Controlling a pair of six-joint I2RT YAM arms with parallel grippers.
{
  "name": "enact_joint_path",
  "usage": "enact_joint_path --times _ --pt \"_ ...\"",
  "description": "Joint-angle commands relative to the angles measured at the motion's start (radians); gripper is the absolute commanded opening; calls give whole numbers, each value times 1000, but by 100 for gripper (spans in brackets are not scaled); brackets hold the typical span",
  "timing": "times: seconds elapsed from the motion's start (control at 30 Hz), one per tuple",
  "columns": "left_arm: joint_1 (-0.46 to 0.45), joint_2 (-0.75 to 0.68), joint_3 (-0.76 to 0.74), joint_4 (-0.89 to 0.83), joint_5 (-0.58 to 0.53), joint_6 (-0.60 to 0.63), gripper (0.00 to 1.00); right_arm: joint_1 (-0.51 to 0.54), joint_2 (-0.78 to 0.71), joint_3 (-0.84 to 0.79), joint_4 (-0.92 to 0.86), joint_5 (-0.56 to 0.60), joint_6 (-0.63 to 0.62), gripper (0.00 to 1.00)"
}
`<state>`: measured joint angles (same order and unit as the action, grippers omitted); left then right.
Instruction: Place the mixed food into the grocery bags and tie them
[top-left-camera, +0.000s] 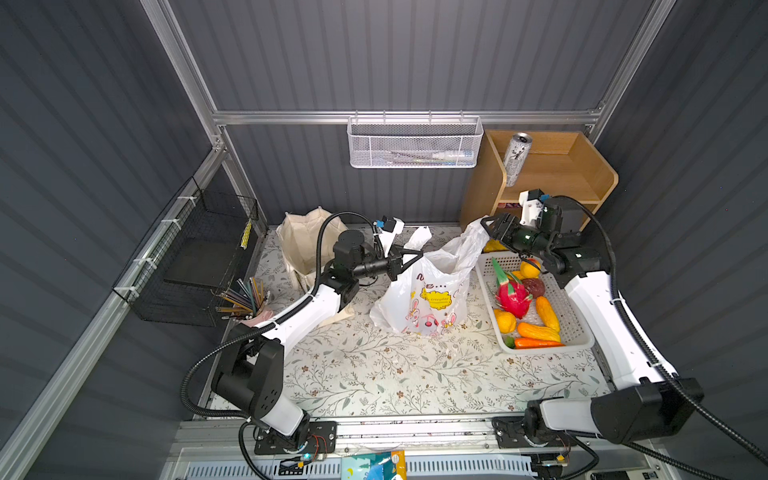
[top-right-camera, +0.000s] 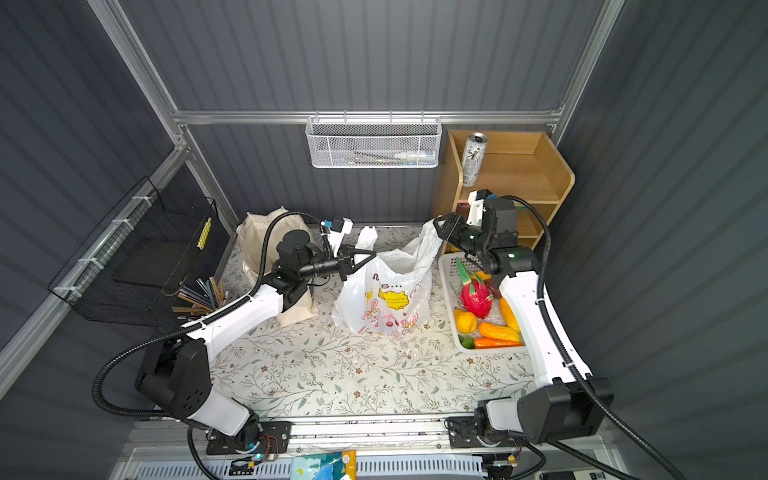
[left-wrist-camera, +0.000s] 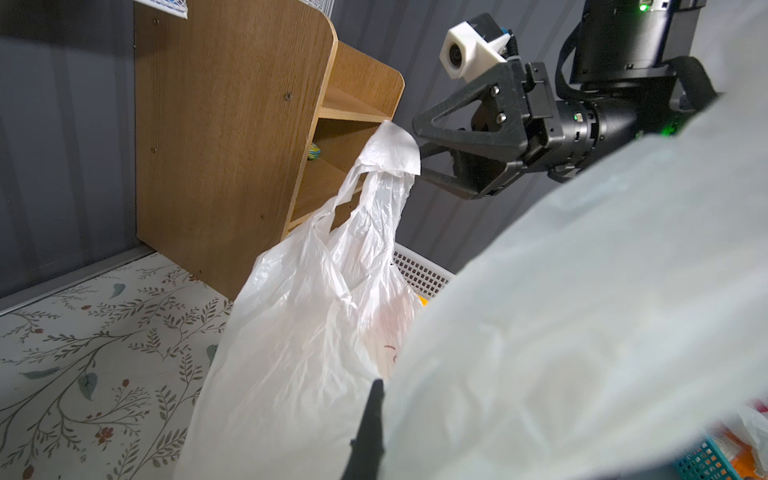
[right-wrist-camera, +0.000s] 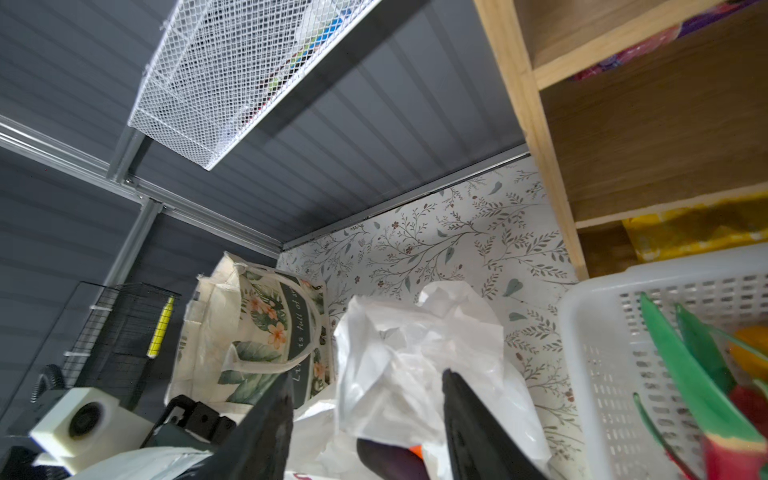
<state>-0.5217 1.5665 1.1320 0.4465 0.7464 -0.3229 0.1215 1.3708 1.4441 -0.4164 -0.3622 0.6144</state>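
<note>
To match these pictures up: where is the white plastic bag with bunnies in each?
In both top views: plastic bag centre, left of the slotted basket.
Left wrist view: bag before the wooden shelf, handle at the right claw.
Right wrist view: bag between that claw's fingers, beside that basket.
Shared landmark: wooden shelf.

A lab robot cell dressed as a home corner; grey ribbed walls (top-left-camera: 395, 54) fill an aluminium frame (top-left-camera: 291, 117); two arms (top-left-camera: 307, 311) stand bolted to a base rail (top-left-camera: 415, 428); a floral tablecloth (top-left-camera: 395, 374), wooden shelf (top-left-camera: 482, 195) and mesh basket (top-left-camera: 415, 149) furnish it.
</note>
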Motion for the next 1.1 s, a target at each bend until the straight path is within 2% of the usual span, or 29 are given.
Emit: enact_joint_path --times 0.0,0.07,0.23,0.33,0.47,0.6,0.63,0.67,0.73,0.83,0.97,1.07 --pt "9 -12 -14 23 19 -8 0 4 28 50 -15 14 -9 19" --pt "9 -16 -19 29 6 -17 0 3 30 69 -36 16 -32 0" --pt "10 -29 -21 17 -7 -19 0 1 -19 84 -88 13 -70 0" --pt "9 -36 -15 -26 -60 0 0 3 -62 90 -111 -21 -64 0" --pt "9 -56 18 -153 -259 46 0 42 -130 118 -164 -47 -74 0" --pt "9 -51 86 -290 -468 63 0 121 -119 202 -292 -2 -164 0" --pt "8 -43 109 -327 -488 67 0 134 -110 214 -316 14 -188 0" --pt "8 -35 129 -358 -505 68 0 144 -98 221 -340 60 -216 0" --pt "8 -25 147 -378 -510 53 0 147 -67 226 -376 77 -261 0" --pt "6 -37 131 -340 -500 27 0 157 -32 226 -413 115 -322 0" --pt "-3 -56 120 -316 -549 -6 0 178 -7 230 -446 167 -388 0" --pt "-4 -41 137 -327 -524 -4 0 218 2 252 -457 200 -439 0"
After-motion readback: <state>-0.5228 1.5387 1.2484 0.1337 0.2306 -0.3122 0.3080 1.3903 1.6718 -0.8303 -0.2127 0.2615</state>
